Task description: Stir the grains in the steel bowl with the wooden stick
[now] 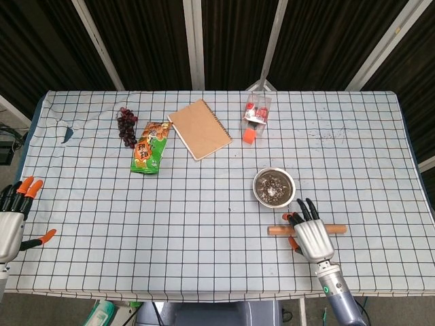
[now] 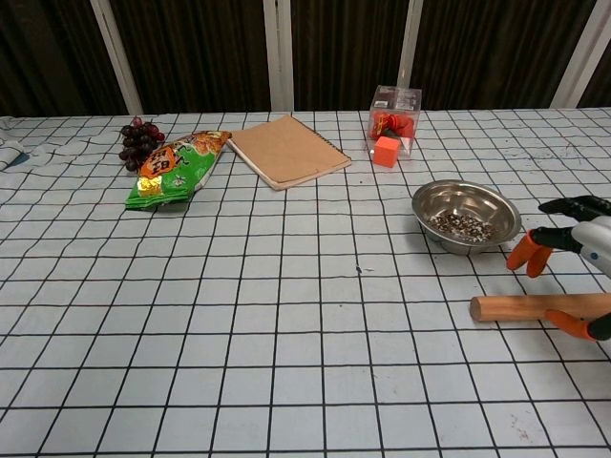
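The steel bowl [image 1: 274, 187] with dark grains in it stands right of the table's middle; the chest view shows the bowl [image 2: 466, 216] too. Just in front of it lies the wooden stick [image 1: 275, 230], flat and crosswise on the checked cloth, seen also as the stick [image 2: 530, 306] in the chest view. My right hand [image 1: 309, 235] is over the stick's middle with fingers half closed, holding nothing; in the chest view that hand [image 2: 584, 250] straddles the stick's right part. Whether it touches the stick I cannot tell. My left hand [image 1: 13, 219] is open off the table's left front corner.
At the back lie dark grapes [image 1: 126, 125], a green snack bag [image 1: 149, 147], a brown notebook [image 1: 199, 128], a clear box [image 1: 257, 109] with red items, and an orange cube [image 1: 249, 135]. The table's front edge runs just behind my right wrist.
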